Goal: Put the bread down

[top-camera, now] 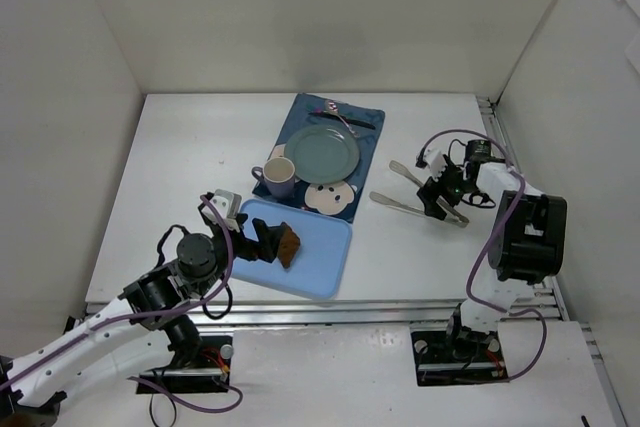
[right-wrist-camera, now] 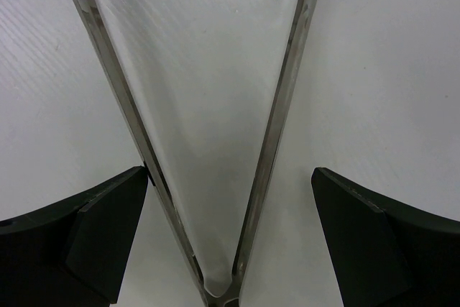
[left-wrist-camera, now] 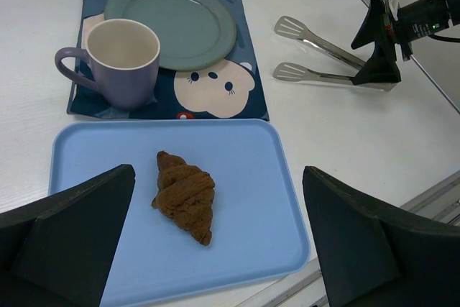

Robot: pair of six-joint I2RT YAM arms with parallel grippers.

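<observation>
Where one bread point(left-wrist-camera: 184, 195) is laid at lower centre on the single blue tray point(left-wrist-camera: 266, 177), both hands are shown spread wide: left hand point(left-wrist-camera: 217, 177) over it, right hand point(right-wrist-camera: 230, 177) astride one pair of tongs point(right-wrist-camera: 280, 106).

The top camera looks down from above and behind the arm bases, taking in the whole desk point(top-camera: 180, 147). The left wrist camera looks forward, low over the blue tray point(left-wrist-camera: 251, 177) with the bread point(left-wrist-camera: 183, 195), toward the plate point(left-wrist-camera: 172, 23) and tongs point(left-wrist-camera: 316, 48), all also seen from the top. The right wrist camera faces down, very close on the tongs alone.
</observation>
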